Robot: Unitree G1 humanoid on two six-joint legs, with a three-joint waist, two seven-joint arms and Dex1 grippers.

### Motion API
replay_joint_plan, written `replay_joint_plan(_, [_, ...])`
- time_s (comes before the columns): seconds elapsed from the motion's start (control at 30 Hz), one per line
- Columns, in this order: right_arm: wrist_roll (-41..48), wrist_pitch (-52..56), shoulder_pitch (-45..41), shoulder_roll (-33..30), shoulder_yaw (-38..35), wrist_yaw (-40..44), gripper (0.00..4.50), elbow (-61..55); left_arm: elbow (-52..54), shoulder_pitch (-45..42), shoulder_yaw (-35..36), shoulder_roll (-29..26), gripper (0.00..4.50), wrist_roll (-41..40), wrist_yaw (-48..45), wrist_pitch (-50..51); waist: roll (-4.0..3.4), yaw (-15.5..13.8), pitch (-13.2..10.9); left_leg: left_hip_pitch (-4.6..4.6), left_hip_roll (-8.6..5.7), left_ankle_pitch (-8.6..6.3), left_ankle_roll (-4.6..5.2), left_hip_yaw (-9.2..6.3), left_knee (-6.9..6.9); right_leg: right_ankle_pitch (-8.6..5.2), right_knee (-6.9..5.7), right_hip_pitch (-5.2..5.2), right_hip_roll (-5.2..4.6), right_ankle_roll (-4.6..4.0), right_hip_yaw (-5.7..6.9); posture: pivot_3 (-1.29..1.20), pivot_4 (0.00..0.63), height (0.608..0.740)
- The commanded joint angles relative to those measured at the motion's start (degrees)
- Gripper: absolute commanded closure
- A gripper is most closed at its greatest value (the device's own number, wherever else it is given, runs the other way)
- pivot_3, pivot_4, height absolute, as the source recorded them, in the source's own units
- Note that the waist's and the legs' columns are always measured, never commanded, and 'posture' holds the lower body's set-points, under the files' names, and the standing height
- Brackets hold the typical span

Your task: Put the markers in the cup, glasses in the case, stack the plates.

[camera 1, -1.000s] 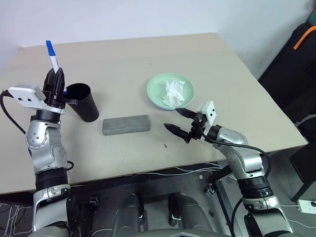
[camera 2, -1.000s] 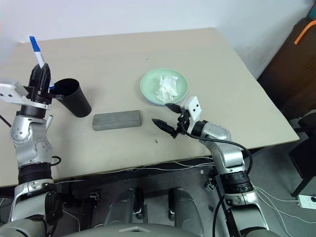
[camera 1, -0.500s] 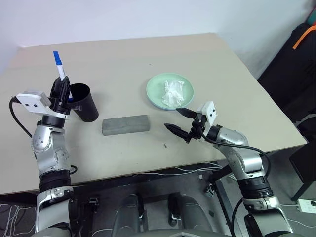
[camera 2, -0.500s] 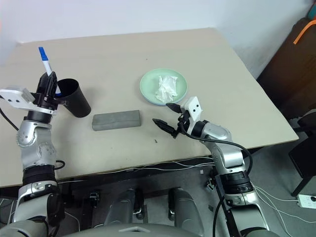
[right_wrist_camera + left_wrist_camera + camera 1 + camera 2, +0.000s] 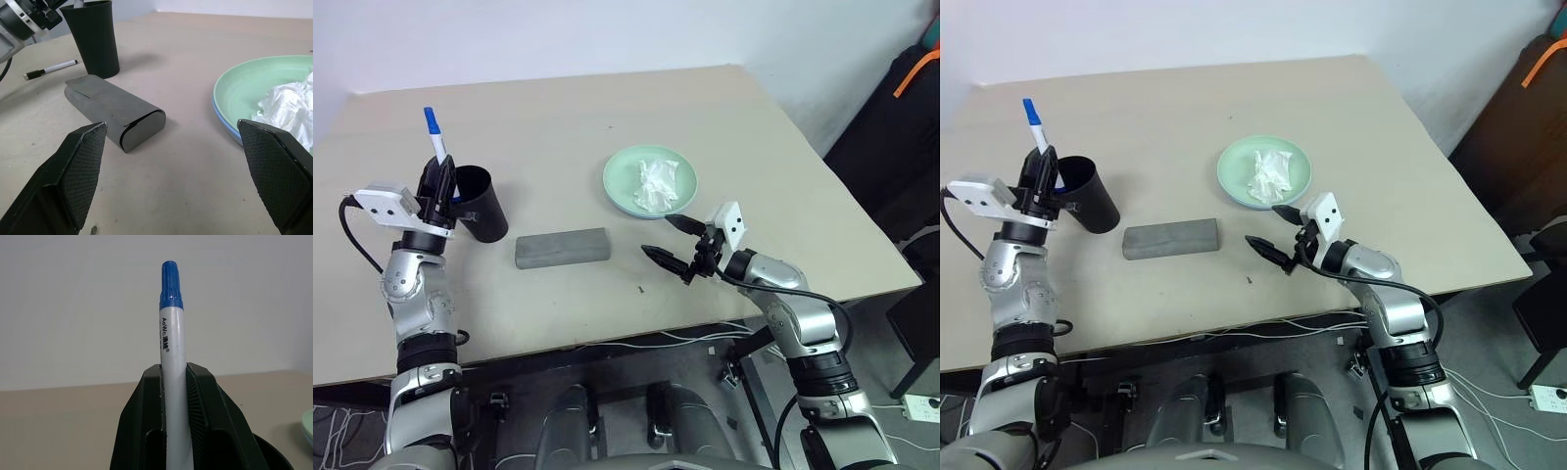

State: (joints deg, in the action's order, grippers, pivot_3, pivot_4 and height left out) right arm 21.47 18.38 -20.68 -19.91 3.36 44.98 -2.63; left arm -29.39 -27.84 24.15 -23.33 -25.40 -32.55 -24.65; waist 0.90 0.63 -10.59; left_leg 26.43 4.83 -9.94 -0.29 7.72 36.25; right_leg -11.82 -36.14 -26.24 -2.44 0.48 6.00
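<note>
My left gripper [image 5: 438, 176] is shut on the blue-capped marker [image 5: 433, 131], holding it upright just left of the black cup [image 5: 482, 208]; its fingers clamp the white barrel [image 5: 172, 362]. A dark-capped marker [image 5: 51, 68] lies flat on the table beside the cup [image 5: 94, 36]. The grey case [image 5: 563, 248] lies closed in the middle. The mint green plate [image 5: 625, 178] rests on the light blue plate [image 5: 221, 116], whose rim peeks out beneath. My right gripper [image 5: 657, 236] hangs open between the case and the plates. The glasses are out of view.
A crumpled white tissue [image 5: 656, 184] lies in the green plate. The beige table [image 5: 568, 117] stretches bare behind the objects. Dark furniture with an orange strap [image 5: 915, 73] stands off the table's right side.
My left gripper has sunk a little with the blue-capped marker, closer to the cup's rim. The right gripper has stayed put and open.
</note>
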Motion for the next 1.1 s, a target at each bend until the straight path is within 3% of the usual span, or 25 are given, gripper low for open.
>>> replay_joint_plan(0.03, [0.2,-0.9,0.0,-0.6,-0.9,-0.2,0.00,-2.9,1.0,-0.8,0.0,-0.2,3.87,0.0,-0.5,-1.3,0.00,0.0,0.0,0.00,0.00,0.00,0.00,0.00,0.00,0.00,0.00,0.00,0.00,0.00,0.00,0.00,0.150,0.740])
replay_joint_plan(0.4, [-0.3,-1.6,-0.3,-0.2,-0.3,0.0,0.00,-2.0,2.0,-0.7,0.3,-0.5,0.07,-0.2,0.6,-1.3,0.00,0.0,0.0,0.00,0.00,0.00,0.00,0.00,0.00,0.00,-0.01,0.00,0.00,0.00,0.00,0.00,0.150,0.740])
replay_joint_plan(0.8, [0.4,-1.9,-1.6,0.5,-1.1,0.4,0.00,-0.3,17.6,3.8,2.0,-4.3,0.01,-3.1,5.1,11.3,0.00,0.1,0.0,0.00,0.02,0.01,0.01,0.00,0.00,0.01,-0.02,0.00,0.01,0.01,-0.02,0.00,0.150,0.740])
replay_joint_plan(1.1, [1.6,-2.0,-4.9,1.1,-0.9,3.4,0.00,3.4,31.7,11.4,8.5,-10.8,0.01,-1.6,16.9,26.5,-0.02,0.2,0.0,-0.06,0.02,0.00,0.00,0.00,-0.04,-0.04,-0.03,-0.01,0.01,-0.06,-0.05,0.00,0.150,0.740])
